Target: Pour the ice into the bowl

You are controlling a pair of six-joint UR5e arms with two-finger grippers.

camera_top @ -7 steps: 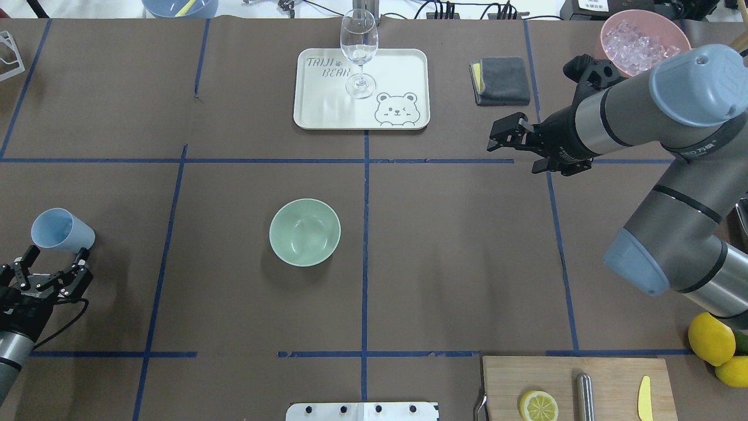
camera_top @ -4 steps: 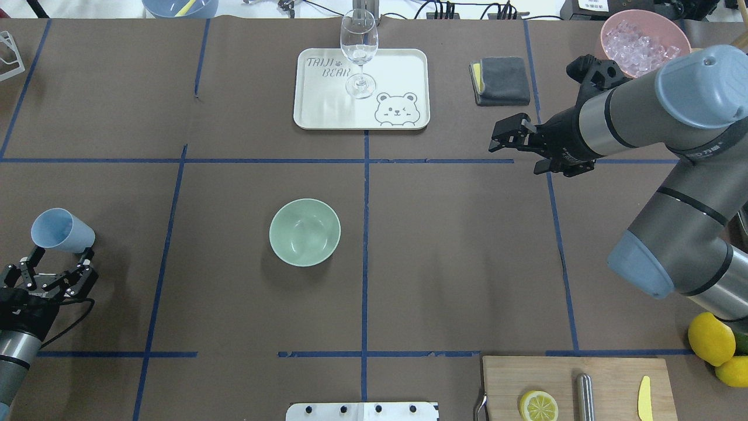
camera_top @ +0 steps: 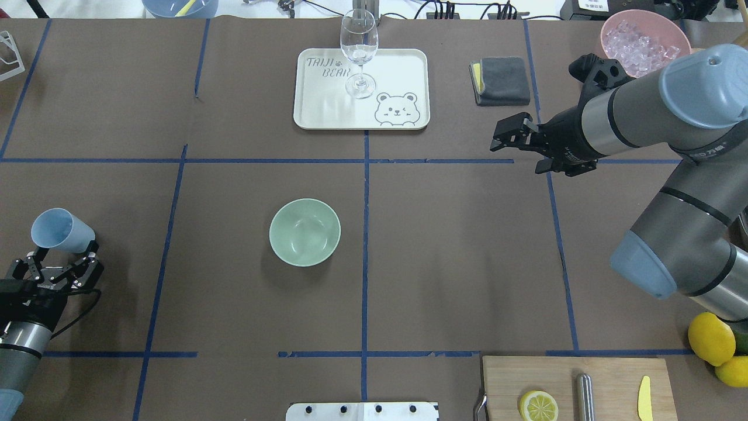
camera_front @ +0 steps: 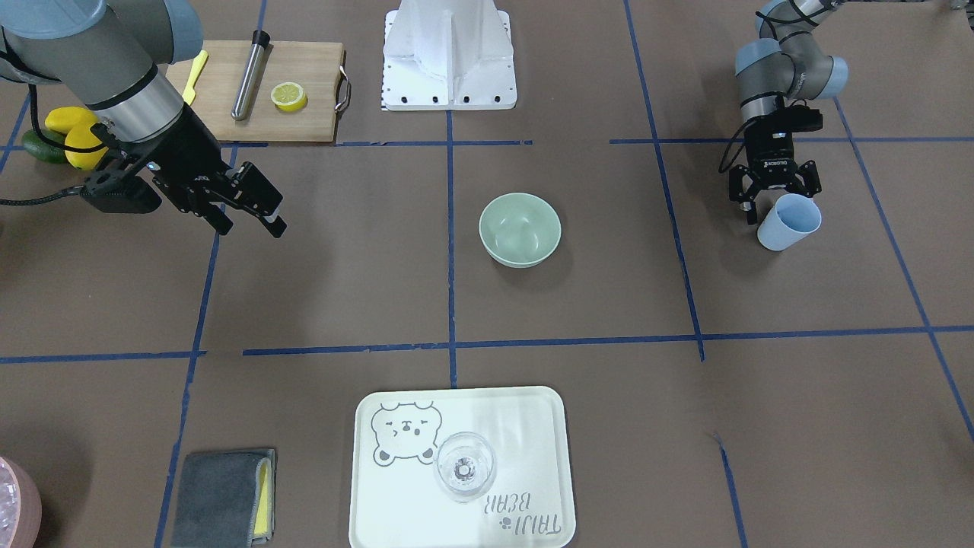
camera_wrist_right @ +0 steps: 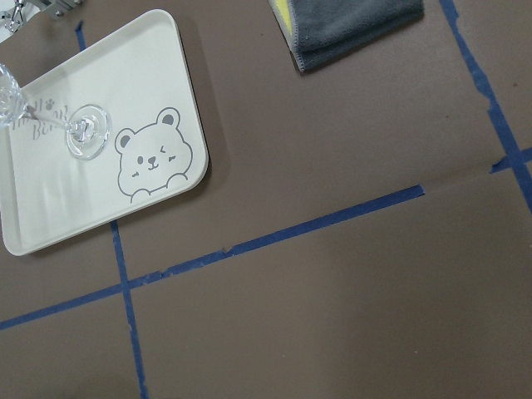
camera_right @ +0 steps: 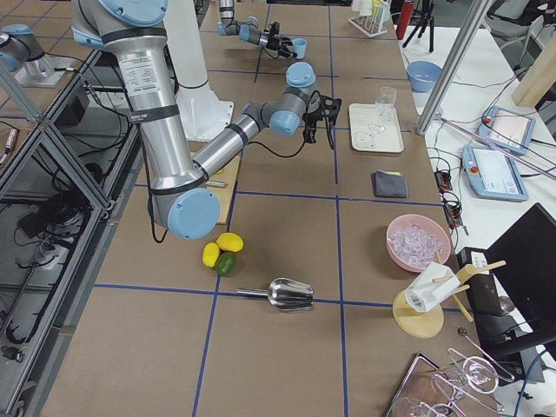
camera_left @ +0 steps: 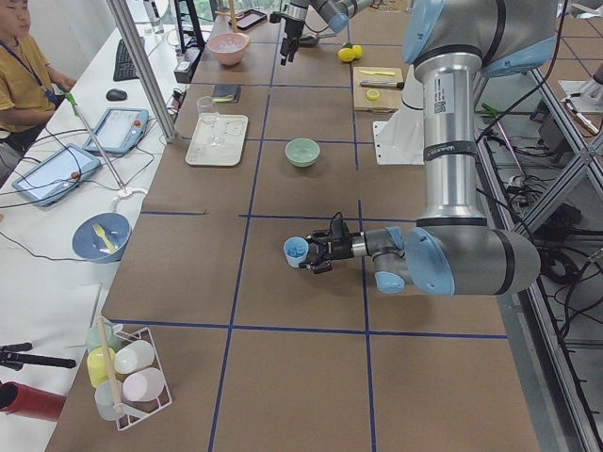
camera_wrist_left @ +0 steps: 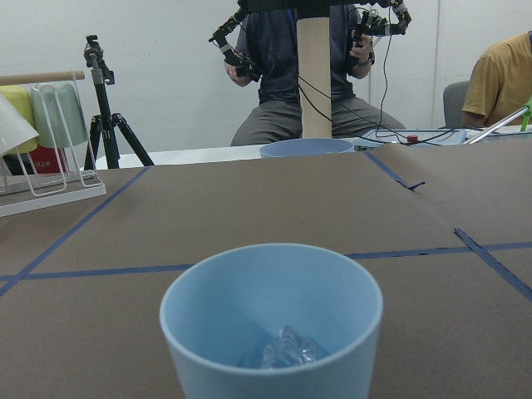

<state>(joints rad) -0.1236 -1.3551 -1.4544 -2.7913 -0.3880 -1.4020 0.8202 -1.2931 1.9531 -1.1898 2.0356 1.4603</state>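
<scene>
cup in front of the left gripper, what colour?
Light blue, inside and out. The cup shows best in the left wrist view, clear ice at its bottom.

Brown paper-covered table (camera_top: 456, 245) with bowl (camera_top: 304, 232), tray (camera_top: 397, 70), cloth (camera_top: 504, 80), cutting board (camera_top: 613, 386), lemons (camera_top: 710, 338)

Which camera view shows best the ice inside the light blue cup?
The left wrist-mounted view: it looks into the light blue cup from close, and the ice shows at its bottom. The overhead view shows the cup's mouth, but no cubes can be made out. The front-facing and side views show the cup small, its ice unseen.
</scene>
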